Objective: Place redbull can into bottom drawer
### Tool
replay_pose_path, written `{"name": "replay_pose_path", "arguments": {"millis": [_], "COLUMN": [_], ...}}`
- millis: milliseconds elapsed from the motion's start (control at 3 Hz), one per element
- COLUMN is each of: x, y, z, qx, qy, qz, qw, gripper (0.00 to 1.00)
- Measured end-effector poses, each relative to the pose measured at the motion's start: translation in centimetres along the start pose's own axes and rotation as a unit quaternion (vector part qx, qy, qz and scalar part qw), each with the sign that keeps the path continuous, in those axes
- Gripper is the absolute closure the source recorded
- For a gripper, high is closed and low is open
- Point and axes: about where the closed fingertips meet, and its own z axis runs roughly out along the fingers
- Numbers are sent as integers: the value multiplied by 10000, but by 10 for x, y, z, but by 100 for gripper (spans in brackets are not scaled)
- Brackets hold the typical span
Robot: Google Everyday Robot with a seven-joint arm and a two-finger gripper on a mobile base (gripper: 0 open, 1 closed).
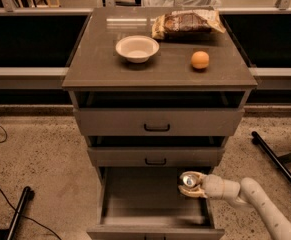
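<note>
The bottom drawer (150,219) stands pulled open below two shallower drawers with black handles; its flat inside is bare. My gripper (192,185) reaches in from the lower right and is shut on the redbull can (189,180). Only the can's shiny silver top shows; its body is hidden by the fingers. The can hangs over the right side of the open bottom drawer, just inside its right wall, and sits low into the drawer opening.
On the cabinet top (95,69) lie a white bowl (137,48), an orange (200,60) and a snack bag (187,23). A black stand leg (277,164) lies on the floor at the right, another black pole (17,216) and a cable at the lower left.
</note>
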Motion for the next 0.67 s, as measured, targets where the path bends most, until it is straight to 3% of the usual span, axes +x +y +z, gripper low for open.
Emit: {"name": "replay_pose_path", "arguments": {"millis": [333,667], "x": [32,82], "y": [-7,-1], "z": [-5,-2], "qx": [217,136], "qy": [179,66], "qz": [79,227], "qw": [9996,9996], "gripper": [100,100]}}
